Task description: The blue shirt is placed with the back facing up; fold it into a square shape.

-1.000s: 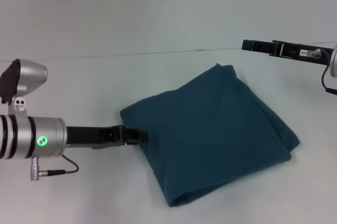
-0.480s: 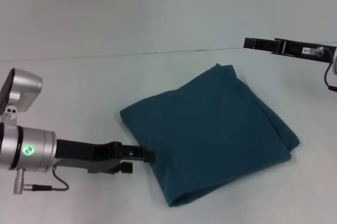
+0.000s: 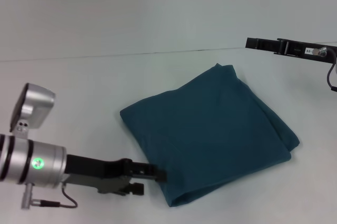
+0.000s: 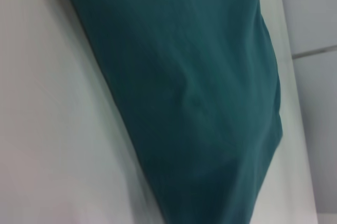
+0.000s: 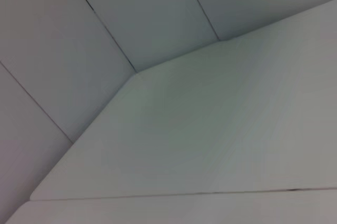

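Left end effector [image 3: 158, 174] sits low at the near-left edge of the blue shirt [image 3: 210, 140], tips wide open above the cloth. Shirt lies folded, mid-desk [image 3: 79, 92]. Right end effector [image 3: 253, 43] hovers far right, grip unclear.

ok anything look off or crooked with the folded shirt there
Mostly tidy. The blue shirt lies folded but turned diagonally on the table, more diamond than square. The left pincer sits at its near left edge; the right pincer is well clear.
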`<state>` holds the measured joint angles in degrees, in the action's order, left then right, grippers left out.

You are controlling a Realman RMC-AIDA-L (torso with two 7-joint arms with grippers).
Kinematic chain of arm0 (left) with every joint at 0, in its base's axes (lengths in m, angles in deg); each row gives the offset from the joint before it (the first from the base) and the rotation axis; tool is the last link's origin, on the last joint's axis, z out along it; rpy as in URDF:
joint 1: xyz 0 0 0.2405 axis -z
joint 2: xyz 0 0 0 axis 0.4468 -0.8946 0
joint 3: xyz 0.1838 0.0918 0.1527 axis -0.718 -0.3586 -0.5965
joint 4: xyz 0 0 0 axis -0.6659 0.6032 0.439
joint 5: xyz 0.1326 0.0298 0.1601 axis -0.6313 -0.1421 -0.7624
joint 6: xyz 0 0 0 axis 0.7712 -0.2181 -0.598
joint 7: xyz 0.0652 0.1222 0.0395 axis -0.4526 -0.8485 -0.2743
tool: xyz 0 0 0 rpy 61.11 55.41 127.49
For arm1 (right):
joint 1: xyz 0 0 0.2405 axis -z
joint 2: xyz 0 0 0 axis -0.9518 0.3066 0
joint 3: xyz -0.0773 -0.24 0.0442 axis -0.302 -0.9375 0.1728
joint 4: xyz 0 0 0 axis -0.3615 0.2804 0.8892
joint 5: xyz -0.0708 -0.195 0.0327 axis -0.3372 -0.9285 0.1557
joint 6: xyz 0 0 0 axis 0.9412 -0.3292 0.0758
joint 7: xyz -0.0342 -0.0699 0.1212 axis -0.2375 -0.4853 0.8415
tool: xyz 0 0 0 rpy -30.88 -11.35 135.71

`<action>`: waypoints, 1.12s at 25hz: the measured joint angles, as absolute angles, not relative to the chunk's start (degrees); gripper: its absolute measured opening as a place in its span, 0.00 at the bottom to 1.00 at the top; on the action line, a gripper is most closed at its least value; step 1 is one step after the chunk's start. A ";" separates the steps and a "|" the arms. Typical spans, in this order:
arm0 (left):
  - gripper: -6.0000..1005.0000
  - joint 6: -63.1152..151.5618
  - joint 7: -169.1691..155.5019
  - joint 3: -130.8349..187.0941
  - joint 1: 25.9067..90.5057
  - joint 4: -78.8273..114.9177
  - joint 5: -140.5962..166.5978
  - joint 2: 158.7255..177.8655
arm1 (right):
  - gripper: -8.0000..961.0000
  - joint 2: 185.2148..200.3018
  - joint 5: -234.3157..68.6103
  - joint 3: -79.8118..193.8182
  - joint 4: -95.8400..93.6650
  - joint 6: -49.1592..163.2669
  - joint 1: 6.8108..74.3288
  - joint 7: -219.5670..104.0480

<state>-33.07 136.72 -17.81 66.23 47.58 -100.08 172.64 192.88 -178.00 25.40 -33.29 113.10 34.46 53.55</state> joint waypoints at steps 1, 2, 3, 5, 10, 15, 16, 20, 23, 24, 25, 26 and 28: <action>0.89 -33.00 136.67 -17.85 66.37 47.24 -100.08 172.86 | 0.68 192.88 -178.00 25.55 -33.29 113.21 34.46 53.55; 0.89 -32.92 136.61 -17.91 66.51 46.95 -100.08 173.12 | 0.68 192.88 -178.01 25.68 -33.29 113.38 34.46 53.55; 0.89 -32.74 136.57 -18.05 66.63 46.73 -100.08 173.36 | 0.68 192.88 -178.00 25.78 -33.29 113.46 34.46 53.54; 0.89 -32.32 136.51 -18.45 66.85 46.39 -100.08 173.81 | 0.68 192.88 -178.00 25.84 -33.29 113.53 34.46 53.46; 0.89 -30.92 136.44 -20.07 67.16 45.86 -100.08 174.79 | 0.68 192.88 -178.00 25.94 -33.29 113.88 34.57 53.38; 0.89 -29.92 136.35 -20.87 67.16 45.75 -100.08 175.63 | 0.68 192.88 -178.00 26.06 -33.29 114.16 34.78 53.38; 0.89 -29.83 136.29 -20.91 67.15 45.73 -100.08 175.77 | 0.68 192.88 -178.01 26.13 -33.29 114.19 34.83 53.38; 0.89 -28.46 136.11 -22.54 67.56 45.71 -100.08 176.31 | 0.68 192.88 -178.00 26.20 -33.29 114.23 34.88 53.39; 0.89 -27.79 136.11 -23.27 68.08 45.71 -100.07 176.52 | 0.68 192.89 -178.00 26.21 -33.29 114.23 34.89 53.39; 0.89 -27.61 136.07 -23.55 68.23 45.71 -100.07 176.57 | 0.68 192.90 -178.00 26.21 -33.29 114.23 34.89 53.39; 0.89 -27.30 136.08 -23.94 68.38 45.71 -100.07 176.60 | 0.68 192.93 -178.01 26.22 -33.29 114.23 34.88 53.40; 0.89 -27.09 136.09 -24.21 68.46 45.71 -100.07 176.61 | 0.68 192.96 -178.00 26.22 -33.29 114.23 34.89 53.40; 0.89 -26.60 136.17 -24.61 68.65 45.69 -100.07 176.61 | 0.68 192.97 -178.00 26.21 -33.29 114.23 34.89 53.42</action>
<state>-26.60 136.17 -24.61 68.65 45.69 -100.07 176.61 192.97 -178.00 26.21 -33.29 114.23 34.89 53.42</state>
